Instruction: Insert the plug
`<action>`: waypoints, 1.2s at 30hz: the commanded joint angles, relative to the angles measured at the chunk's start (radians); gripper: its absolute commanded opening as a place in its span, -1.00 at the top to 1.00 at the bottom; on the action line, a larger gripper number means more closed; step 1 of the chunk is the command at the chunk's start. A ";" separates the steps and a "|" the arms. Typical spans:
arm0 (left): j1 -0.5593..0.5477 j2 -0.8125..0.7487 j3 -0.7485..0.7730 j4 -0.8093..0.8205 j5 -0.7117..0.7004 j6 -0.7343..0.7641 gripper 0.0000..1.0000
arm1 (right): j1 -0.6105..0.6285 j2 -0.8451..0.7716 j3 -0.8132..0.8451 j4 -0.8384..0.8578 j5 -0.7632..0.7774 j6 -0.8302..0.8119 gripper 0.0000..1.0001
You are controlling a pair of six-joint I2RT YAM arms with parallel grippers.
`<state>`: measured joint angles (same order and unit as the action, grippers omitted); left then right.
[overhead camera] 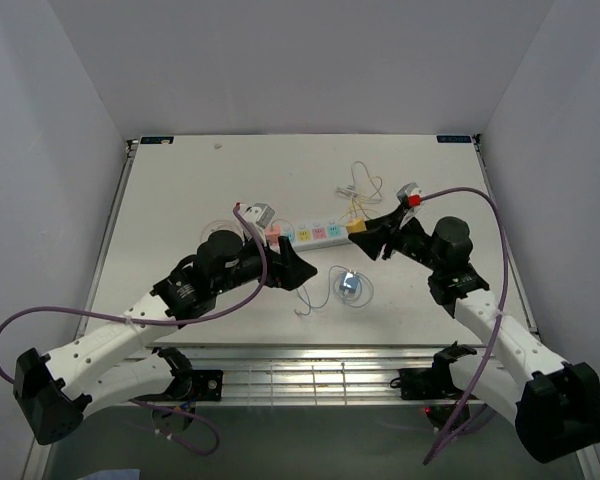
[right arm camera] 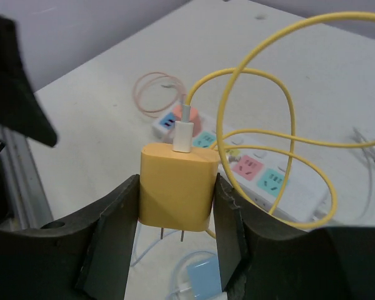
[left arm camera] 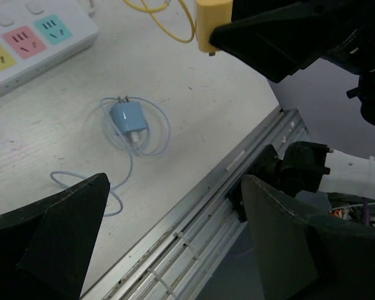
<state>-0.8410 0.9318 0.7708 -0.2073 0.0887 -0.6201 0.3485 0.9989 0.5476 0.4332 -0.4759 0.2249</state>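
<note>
My right gripper (right arm camera: 176, 206) is shut on a yellow plug (right arm camera: 177, 185), lifted off the table with its two prongs pointing down and its yellow cable (right arm camera: 287, 134) looping behind. From above, that plug (overhead camera: 357, 227) hangs just over the right end of the white power strip (overhead camera: 315, 234). The strip's coloured sockets (right arm camera: 257, 170) lie to the left of the plug. A pink plug (overhead camera: 272, 228) sits in the strip's left end. My left gripper (overhead camera: 302, 271) hovers open with nothing between its fingers, just left of a blue plug (left arm camera: 128, 120) lying on the table.
The blue plug's pale cable (left arm camera: 112, 187) coils round it near the table's front edge (left arm camera: 194, 206). A tangle of thin cables (overhead camera: 358, 185) lies behind the strip. The metal rail (overhead camera: 310, 375) runs along the front between the arm bases.
</note>
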 commanded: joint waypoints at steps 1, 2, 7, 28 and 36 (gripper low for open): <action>-0.003 0.035 0.010 0.132 0.173 0.003 -0.96 | 0.026 -0.097 -0.041 0.052 -0.342 -0.162 0.54; -0.003 0.042 0.021 0.160 0.190 -0.009 -0.96 | 0.036 -0.133 -0.046 -0.003 -0.351 -0.211 0.54; -0.004 0.116 0.048 0.236 0.220 -0.040 -0.96 | 0.061 -0.195 -0.078 -0.050 -0.379 -0.265 0.52; -0.046 0.279 0.091 0.348 0.060 -0.187 0.10 | 0.182 -0.230 -0.078 -0.071 -0.196 -0.266 0.54; -0.070 0.318 0.120 0.348 0.072 -0.161 1.00 | 0.201 -0.200 -0.034 -0.175 -0.126 -0.268 0.46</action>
<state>-0.8963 1.2499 0.8486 0.1349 0.1478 -0.8074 0.5385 0.7933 0.4618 0.2729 -0.6441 -0.0418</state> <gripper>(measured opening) 0.026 0.515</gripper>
